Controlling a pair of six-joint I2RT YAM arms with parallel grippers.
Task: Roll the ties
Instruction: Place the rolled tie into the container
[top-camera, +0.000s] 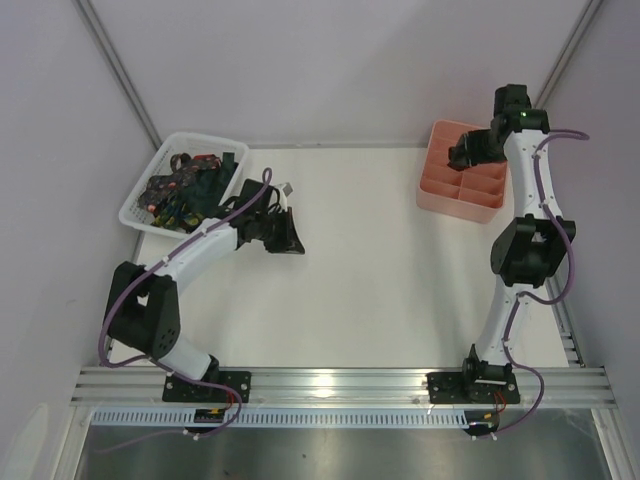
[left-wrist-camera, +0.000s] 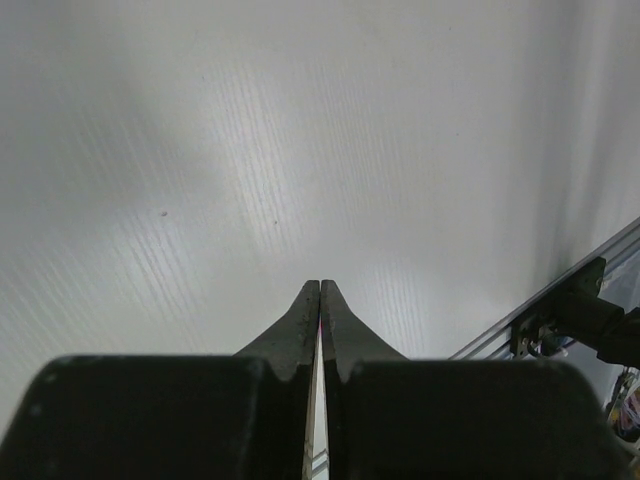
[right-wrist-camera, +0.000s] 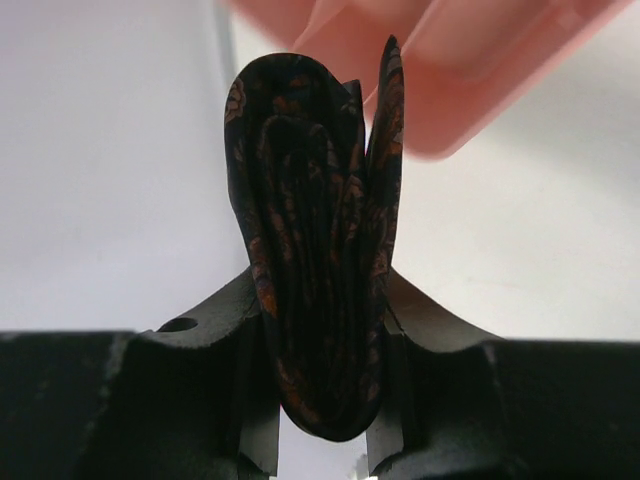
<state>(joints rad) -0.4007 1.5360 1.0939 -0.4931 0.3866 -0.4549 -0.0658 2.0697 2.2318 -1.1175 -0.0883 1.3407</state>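
My right gripper (right-wrist-camera: 320, 290) is shut on a rolled brown tie (right-wrist-camera: 315, 240) with a reddish pattern, squeezed flat between the fingers. In the top view the right gripper (top-camera: 462, 153) hovers over the pink tray (top-camera: 440, 190) at the back right. Several dark ties (top-camera: 185, 190) with coloured marks lie tangled in the white lattice basket (top-camera: 135, 210) at the back left. My left gripper (top-camera: 290, 243) is shut and empty, low over the bare table just right of the basket; in the left wrist view its fingertips (left-wrist-camera: 320, 287) meet.
The pink tray's edge (right-wrist-camera: 480, 70) shows blurred behind the rolled tie. The metal rail (top-camera: 340, 385) with both arm bases runs along the near edge; it also shows in the left wrist view (left-wrist-camera: 560, 300). Grey walls close in the left, back and right.
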